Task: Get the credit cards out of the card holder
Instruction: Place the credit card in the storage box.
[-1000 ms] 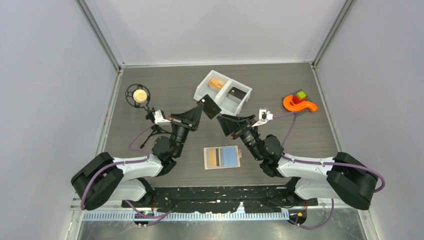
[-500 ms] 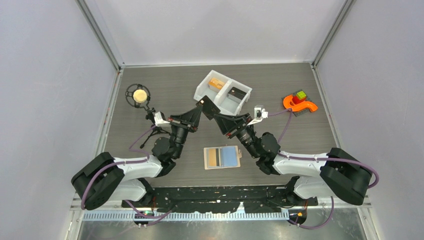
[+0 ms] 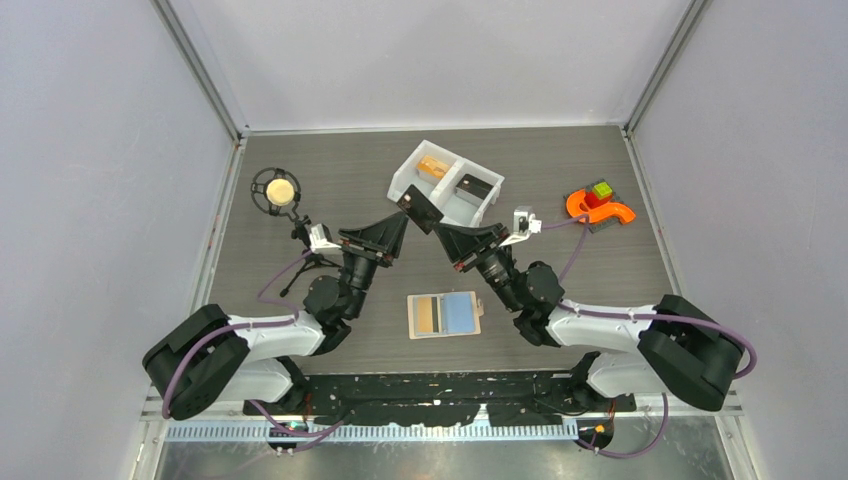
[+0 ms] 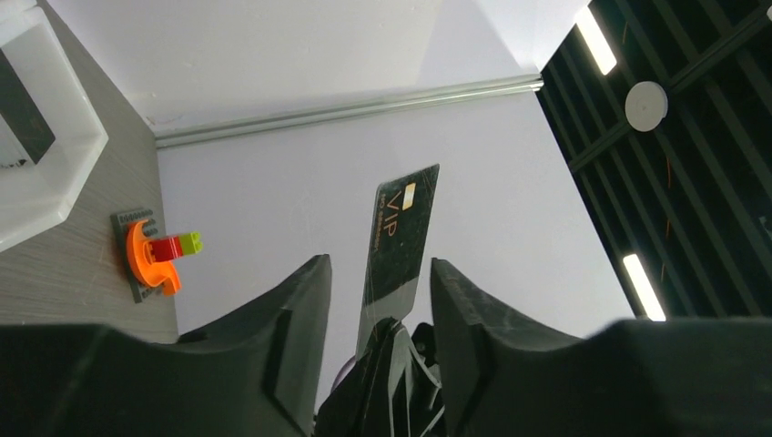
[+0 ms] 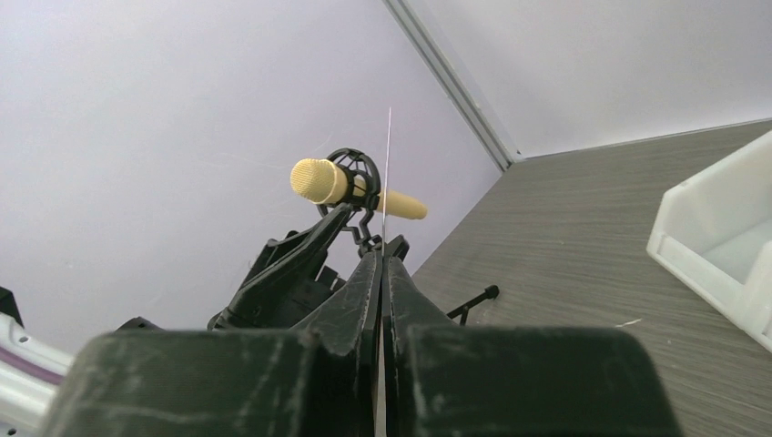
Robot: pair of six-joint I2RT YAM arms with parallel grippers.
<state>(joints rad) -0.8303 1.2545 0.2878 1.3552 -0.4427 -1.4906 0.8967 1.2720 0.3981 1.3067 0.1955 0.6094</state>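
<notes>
The beige card holder (image 3: 443, 314) lies open on the table between the arms, with tan strips on its left half and light blue lining on the right. A black card (image 3: 418, 210) is held upright in the air above the table. My right gripper (image 3: 441, 233) is shut on its lower edge; the right wrist view shows the card (image 5: 387, 173) edge-on, rising from my shut gripper (image 5: 382, 258). My left gripper (image 3: 399, 222) is open, its jaws on either side of the card (image 4: 401, 228) without touching it (image 4: 378, 264).
A white two-compartment bin (image 3: 489, 206) stands just behind the card, with an orange-tan card (image 3: 433, 166) in one side and a dark card (image 3: 474, 186) in the other. A microphone on a stand (image 3: 280, 190) is far left. An orange toy (image 3: 598, 207) is far right.
My right gripper has closed on the black card and now grips it. The card has shifted slightly up and right. The card holder has not moved.
</notes>
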